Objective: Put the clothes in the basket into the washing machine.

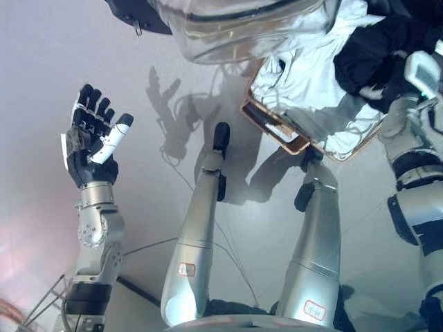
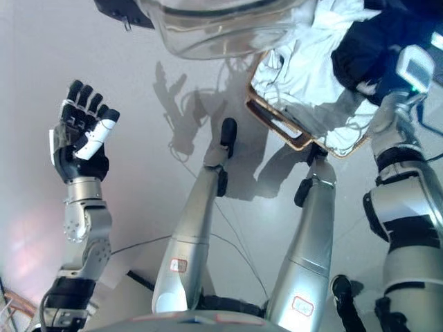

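Note:
A brown-rimmed basket (image 1: 275, 130) stands on the floor at the upper right. It holds a white garment (image 1: 304, 76) and a dark garment (image 1: 370, 52) piled at its right side. My right arm comes in from the right, and my right hand (image 1: 396, 88) is sunk into the dark garment, so its fingers are hidden. The washing machine's round glass door (image 1: 235, 31) shows along the top edge, left of the basket. My left hand (image 1: 93, 142) is raised at the left with its fingers straight, holding nothing and well away from the basket.
Pale grey floor (image 1: 159, 207) fills the middle and left of the view. A dark part of the washing machine (image 1: 135, 17) shows at the top left, beside the glass door.

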Controlling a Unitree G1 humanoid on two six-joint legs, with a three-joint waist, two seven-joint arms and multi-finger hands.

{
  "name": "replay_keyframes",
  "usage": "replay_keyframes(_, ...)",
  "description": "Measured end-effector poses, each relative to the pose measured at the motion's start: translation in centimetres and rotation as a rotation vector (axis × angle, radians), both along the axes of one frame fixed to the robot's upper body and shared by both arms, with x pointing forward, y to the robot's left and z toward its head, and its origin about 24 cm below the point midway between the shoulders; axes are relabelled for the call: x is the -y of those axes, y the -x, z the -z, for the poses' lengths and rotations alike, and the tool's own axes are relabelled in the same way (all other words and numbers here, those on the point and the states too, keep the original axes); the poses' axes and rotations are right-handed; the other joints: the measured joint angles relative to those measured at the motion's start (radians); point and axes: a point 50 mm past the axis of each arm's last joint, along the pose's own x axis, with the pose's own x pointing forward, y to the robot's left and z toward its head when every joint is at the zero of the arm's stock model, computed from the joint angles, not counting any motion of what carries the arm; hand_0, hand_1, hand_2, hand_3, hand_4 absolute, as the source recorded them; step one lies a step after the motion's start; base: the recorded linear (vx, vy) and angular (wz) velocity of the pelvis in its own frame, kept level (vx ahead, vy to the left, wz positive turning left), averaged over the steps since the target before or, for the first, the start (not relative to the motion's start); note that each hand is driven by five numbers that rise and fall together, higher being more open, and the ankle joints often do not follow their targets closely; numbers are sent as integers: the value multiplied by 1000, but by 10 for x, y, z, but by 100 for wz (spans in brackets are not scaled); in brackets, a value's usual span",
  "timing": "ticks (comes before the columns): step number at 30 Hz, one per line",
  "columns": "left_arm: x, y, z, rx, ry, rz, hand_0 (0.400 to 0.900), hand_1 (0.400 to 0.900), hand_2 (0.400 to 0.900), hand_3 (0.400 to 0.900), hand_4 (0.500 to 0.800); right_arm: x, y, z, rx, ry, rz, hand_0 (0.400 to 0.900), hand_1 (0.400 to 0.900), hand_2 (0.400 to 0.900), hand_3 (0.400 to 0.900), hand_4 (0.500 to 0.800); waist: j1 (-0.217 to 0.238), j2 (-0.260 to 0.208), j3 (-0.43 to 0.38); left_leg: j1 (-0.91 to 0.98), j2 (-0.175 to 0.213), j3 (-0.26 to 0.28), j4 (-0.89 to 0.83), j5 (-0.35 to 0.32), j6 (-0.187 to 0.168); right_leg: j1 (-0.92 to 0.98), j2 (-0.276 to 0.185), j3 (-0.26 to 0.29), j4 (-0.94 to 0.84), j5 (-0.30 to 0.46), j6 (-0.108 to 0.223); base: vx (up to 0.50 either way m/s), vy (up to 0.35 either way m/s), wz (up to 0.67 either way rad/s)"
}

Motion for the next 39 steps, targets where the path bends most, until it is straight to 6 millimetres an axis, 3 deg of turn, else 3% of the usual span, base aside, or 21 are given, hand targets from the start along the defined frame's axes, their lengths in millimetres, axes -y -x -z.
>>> replay_keyframes(4,0,3,-8,37,-12,0,900,900,900,900,800,5,3,-9,22,21,8,400,400,400,400,500,-1,0,0,-31,-13,0,21,-3,5,-39,-9,7,39,-18,1,-11,-5,3)
replay_keyframes(16,0,2,-10,45,-12,-1,900,900,900,900,800,5,3,-4,18,12,13,400,400,400,400,500,14,0,0,-30,-12,7,45,-14,4,-41,-10,13,56,-23,-5,3,0,-1)
replay_keyframes(22,-5,-5,-4,26,4,-36,900,900,900,900,800,-6,-2,7,67,-156,-35,400,400,400,400,500,7,1,-1,65,-8,27,-4,-12,15,47,-3,28,-6,-4,6,-16,2,-10)
replay_keyframes(29,-16,-20,16,-66,57,-130,900,900,900,900,800,-40,-9,28,389,-798,-258,400,400,400,400,500,-21,1,-1,222,7,53,-137,20,17,201,6,27,-158,46,5,53,-10,-15)
replay_keyframes(32,-15,-22,25,-95,102,-143,900,900,900,900,800,-59,-6,54,563,-1171,-368,400,400,400,400,500,-40,1,-1,309,9,58,-200,30,16,276,6,25,-203,56,10,43,-2,-7)
replay_keyframes(36,-13,-25,26,-91,135,-140,900,900,900,900,800,-70,-3,77,798,-1608,-435,400,400,400,400,500,-47,1,-1,394,11,56,-267,41,13,353,9,21,-261,66,10,34,-3,4)
replay_keyframes(39,-12,-26,27,-90,144,-139,900,900,900,900,800,-80,-2,80,1001,-1840,-466,400,400,400,400,500,-53,3,-2,425,9,57,-289,46,16,385,5,18,-284,67,11,11,5,1)
